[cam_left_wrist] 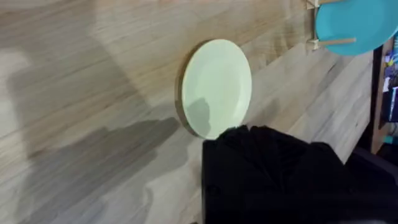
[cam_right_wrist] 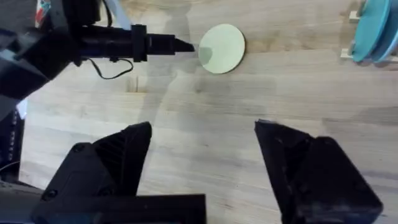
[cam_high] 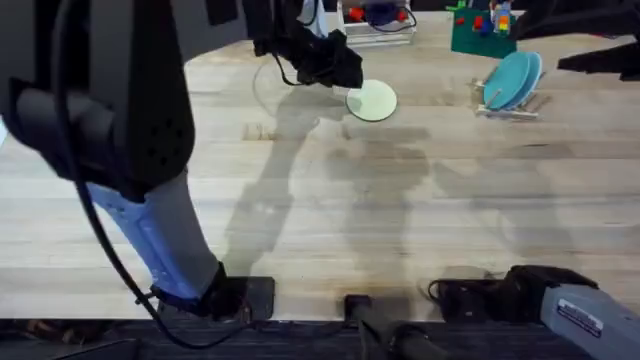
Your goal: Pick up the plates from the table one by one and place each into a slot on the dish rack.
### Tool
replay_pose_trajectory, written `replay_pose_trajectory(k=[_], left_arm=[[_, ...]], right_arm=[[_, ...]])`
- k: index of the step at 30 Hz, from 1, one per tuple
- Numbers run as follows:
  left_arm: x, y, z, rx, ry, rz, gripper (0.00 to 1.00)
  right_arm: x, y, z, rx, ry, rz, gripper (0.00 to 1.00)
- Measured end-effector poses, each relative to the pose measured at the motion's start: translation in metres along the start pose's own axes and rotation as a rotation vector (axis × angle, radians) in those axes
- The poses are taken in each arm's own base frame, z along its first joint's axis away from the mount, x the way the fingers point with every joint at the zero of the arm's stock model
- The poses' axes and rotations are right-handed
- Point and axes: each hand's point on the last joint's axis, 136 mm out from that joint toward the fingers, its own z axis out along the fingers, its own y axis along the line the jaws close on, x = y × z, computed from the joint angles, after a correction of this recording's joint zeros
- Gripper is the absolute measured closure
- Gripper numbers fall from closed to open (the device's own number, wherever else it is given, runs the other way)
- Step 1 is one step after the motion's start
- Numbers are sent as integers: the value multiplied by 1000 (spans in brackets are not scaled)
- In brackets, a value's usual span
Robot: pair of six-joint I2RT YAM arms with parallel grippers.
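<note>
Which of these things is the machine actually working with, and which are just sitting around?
In the job:
- pale yellow round plastic plate, flat on the table
- light blue round plate, standing in the small wooden peg rack

Lying about:
- green box with colourful toys
- clear tray with red and blue items

My overhead camera looks down and forward across the table (cam_high: pixel 330 200). My left wrist camera sits close above the yellow plate (cam_left_wrist: pixel 216 87) (my right views it from farther back).
</note>
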Motion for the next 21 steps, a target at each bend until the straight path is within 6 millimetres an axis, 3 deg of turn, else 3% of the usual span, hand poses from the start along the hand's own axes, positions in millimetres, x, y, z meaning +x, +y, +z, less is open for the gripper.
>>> replay_pose_trajectory(k=[15, 21], left_arm=[[-2, 5, 8, -9, 3, -6, 961], [1, 21, 23, -22, 20, -26, 961]], right_arm=[[0, 0, 0, 0, 0, 0, 7], [0, 0, 0, 0, 0, 0, 7]])
